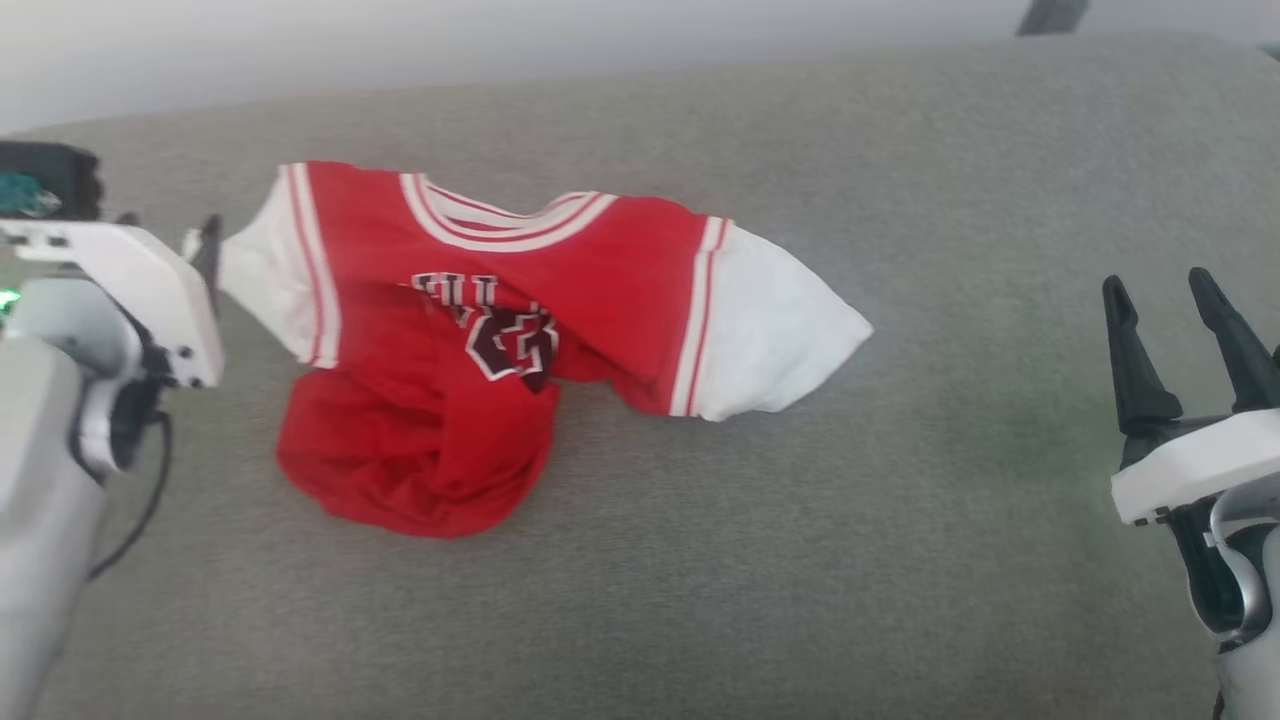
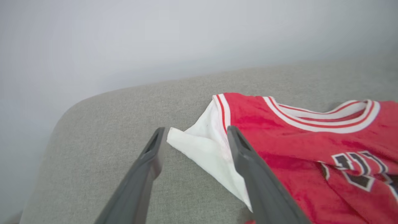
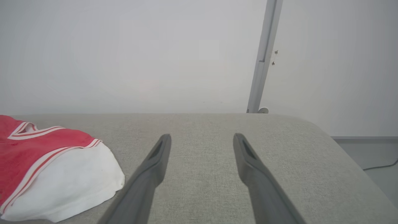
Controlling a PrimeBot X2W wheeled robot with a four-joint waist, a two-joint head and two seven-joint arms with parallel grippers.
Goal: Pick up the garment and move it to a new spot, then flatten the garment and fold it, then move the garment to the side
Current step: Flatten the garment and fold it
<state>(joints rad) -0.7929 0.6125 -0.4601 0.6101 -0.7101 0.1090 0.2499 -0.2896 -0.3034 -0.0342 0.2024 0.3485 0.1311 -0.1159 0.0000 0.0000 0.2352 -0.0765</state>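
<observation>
Left end effector (image 2: pixel 196 129) spread wide, garment (image 2: pixel 311 146) sleeve tip between.

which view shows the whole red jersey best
Head view: the whole garment shows, both sleeves, collar and bunched lower half. Left wrist view gives one sleeve and the collar; right wrist view the other sleeve.

A grey fabric-covered surface (image 1: pixel 800 560) lies before a pale wall (image 3: pixel 124 46), a grey pole (image 3: pixel 264 56) beside it.
</observation>
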